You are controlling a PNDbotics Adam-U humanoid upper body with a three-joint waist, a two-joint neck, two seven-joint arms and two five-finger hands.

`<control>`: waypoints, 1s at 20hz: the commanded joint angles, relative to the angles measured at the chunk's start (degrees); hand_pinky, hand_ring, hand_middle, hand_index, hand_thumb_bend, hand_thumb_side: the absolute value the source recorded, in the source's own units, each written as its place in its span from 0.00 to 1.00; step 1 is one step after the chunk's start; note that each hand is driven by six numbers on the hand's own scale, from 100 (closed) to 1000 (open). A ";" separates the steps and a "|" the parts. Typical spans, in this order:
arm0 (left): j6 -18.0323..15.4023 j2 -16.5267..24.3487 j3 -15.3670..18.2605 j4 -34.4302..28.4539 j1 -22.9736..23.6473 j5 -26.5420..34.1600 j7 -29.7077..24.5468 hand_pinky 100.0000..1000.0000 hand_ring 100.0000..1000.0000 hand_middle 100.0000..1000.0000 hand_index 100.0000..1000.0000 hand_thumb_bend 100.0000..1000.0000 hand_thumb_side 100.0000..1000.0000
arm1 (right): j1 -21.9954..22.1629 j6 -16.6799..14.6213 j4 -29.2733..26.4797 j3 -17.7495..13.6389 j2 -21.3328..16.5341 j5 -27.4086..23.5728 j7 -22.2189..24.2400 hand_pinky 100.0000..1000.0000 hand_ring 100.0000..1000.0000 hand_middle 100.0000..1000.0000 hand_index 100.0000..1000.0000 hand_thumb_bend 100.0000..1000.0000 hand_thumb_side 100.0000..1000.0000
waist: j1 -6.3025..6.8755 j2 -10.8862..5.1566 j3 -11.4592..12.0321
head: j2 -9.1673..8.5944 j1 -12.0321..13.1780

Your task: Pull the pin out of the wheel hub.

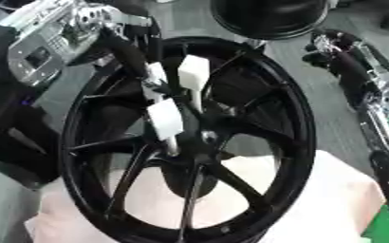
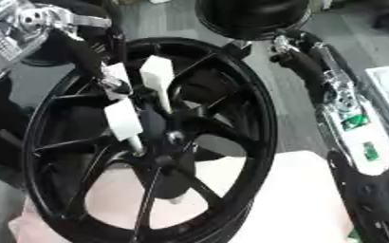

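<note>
Left hand (image 1: 161, 90) reaching in from the upper left, dark fingers at a white block up and left of the middle of the wheel hub (image 1: 202, 137), apparently going for the pin; pin itself hidden behind the fingers, so exact position impossible to tell, though probably close to the fingertips. Hand placed up and left of the centre, likely for a straight pull along the axle line rather than a sideways tug. Black spoked wheel (image 2: 256, 118) standing tilted, lower rim resting on a pale cloth-like pad (image 2: 306, 199), seemingly as a cushion and a prop against rolling. Right arm (image 2: 335, 99) lying along the right side, beside the rim. Right hand (image 2: 293, 52) near the wheel's upper edge, held clear of it; fingers too dark to judge as curled or straight. No containers visible.
</note>
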 commanded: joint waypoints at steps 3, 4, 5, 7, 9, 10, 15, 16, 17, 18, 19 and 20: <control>5.70 2.85 -0.35 -1.65 -0.55 1.07 -6.02 0.90 0.76 0.63 0.62 0.46 0.22 | -0.48 -0.17 -0.50 -0.01 -1.04 0.38 0.12 0.82 0.64 0.58 0.79 0.03 0.45 | -0.16 -1.84 0.23 | -0.80 0.24; 5.70 3.04 -0.54 -1.84 -0.47 1.22 -6.02 0.90 0.76 0.62 0.62 0.46 0.21 | -0.45 -0.17 -0.49 -0.02 -1.07 0.40 0.11 0.82 0.64 0.58 0.79 0.03 0.45 | -0.14 -1.84 0.26 | -0.79 0.27; 5.74 3.18 -0.69 -1.98 -0.38 1.37 -6.02 0.90 0.75 0.62 0.61 0.45 0.21 | -0.44 -0.18 -0.49 -0.03 -1.10 0.41 0.10 0.82 0.64 0.58 0.79 0.02 0.45 | -0.12 -1.84 0.28 | -0.77 0.31; 5.89 3.31 -0.90 -2.17 -0.26 1.66 -6.02 0.89 0.75 0.62 0.60 0.45 0.21 | -0.45 -0.20 -0.49 -0.03 -1.13 0.43 0.11 0.82 0.64 0.58 0.79 0.02 0.45 | -0.11 -1.85 0.29 | -0.82 0.37; 6.05 3.34 -1.09 -2.34 -0.17 1.99 -6.02 0.89 0.75 0.61 0.59 0.44 0.20 | -0.48 -0.21 -0.52 -0.06 -1.11 0.42 0.08 0.82 0.64 0.58 0.79 0.02 0.45 | -0.12 -1.85 0.25 | -0.93 0.42; 6.13 3.36 -1.16 -2.44 -0.14 2.14 -6.02 0.89 0.75 0.61 0.58 0.43 0.19 | -0.49 -0.21 -0.53 -0.09 -1.10 0.42 0.06 0.82 0.64 0.58 0.79 0.02 0.45 | -0.12 -1.85 0.23 | -0.96 0.46; 6.69 3.51 -1.23 -3.12 -0.12 2.85 -6.02 0.87 0.73 0.59 0.54 0.35 0.12 | -0.51 -0.19 -0.53 -0.05 -1.14 0.40 0.07 0.82 0.64 0.58 0.79 0.02 0.45 | -0.10 -1.81 0.17 | -0.93 0.64; 6.82 3.52 -1.25 -3.28 -0.13 2.98 -6.02 0.87 0.73 0.59 0.53 0.33 0.10 | -0.50 -0.19 -0.52 -0.06 -1.15 0.40 0.06 0.82 0.64 0.58 0.79 0.02 0.45 | -0.10 -1.81 0.17 | -0.91 0.65; 6.95 3.55 -1.31 -3.43 -0.13 3.08 -6.02 0.87 0.73 0.58 0.52 0.31 0.08 | -0.50 -0.19 -0.52 -0.06 -1.16 0.40 0.05 0.82 0.64 0.58 0.79 0.02 0.45 | -0.10 -1.81 0.17 | -0.90 0.66; 7.05 3.60 -1.38 -3.55 -0.11 3.17 -6.02 0.87 0.72 0.58 0.50 0.28 0.05 | -0.50 -0.19 -0.52 -0.06 -1.17 0.39 0.04 0.82 0.64 0.58 0.79 0.02 0.45 | -0.09 -1.81 0.18 | -0.90 0.67; 7.13 3.66 -1.45 -3.68 -0.09 3.23 -6.02 0.87 0.72 0.58 0.49 0.27 0.03 | -0.49 -0.19 -0.51 -0.06 -1.18 0.39 0.04 0.82 0.64 0.58 0.79 0.02 0.45 | -0.08 -1.82 0.19 | -0.88 0.69; 7.19 3.73 -1.49 -3.81 -0.07 3.26 -6.02 0.86 0.72 0.58 0.47 0.25 0.01 | -0.49 -0.19 -0.50 -0.05 -1.20 0.38 0.04 0.82 0.64 0.58 0.79 0.02 0.45 | -0.07 -1.83 0.20 | -0.87 0.71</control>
